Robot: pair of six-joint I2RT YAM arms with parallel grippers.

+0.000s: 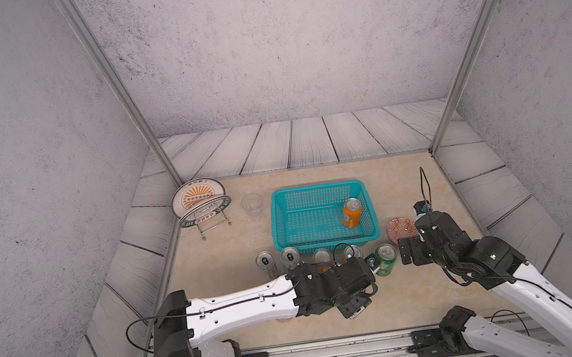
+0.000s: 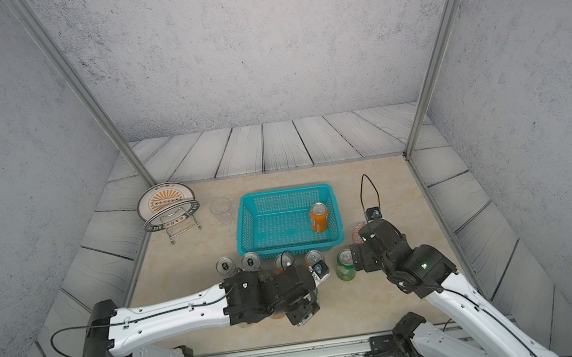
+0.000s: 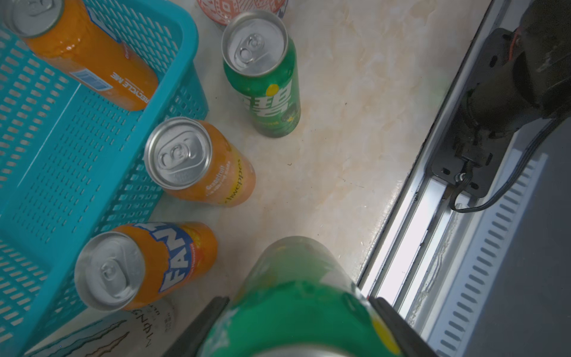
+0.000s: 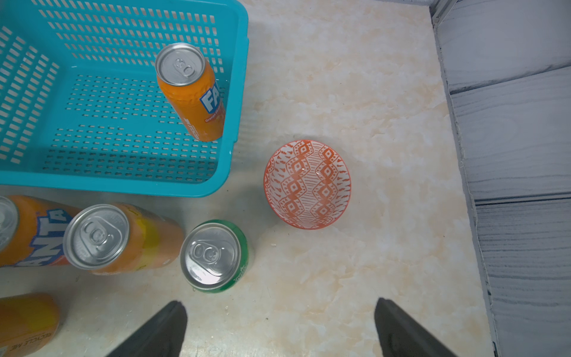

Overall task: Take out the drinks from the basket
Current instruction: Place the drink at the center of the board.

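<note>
Where the left tool [image 3: 298, 299] grips, a green can [image 3: 293, 272] sits clamped.

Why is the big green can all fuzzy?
In the left wrist view the green can in the left gripper sits too close to the lens, so it blurs, and the metal rail glares white; in the right wrist view small glints shine on the patterned bowl.

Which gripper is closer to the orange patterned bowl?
Right. The right gripper hangs open just short of the bowl. The left gripper, shut on a green can, sits farther off, with a second green can between it and the bowl.
</note>
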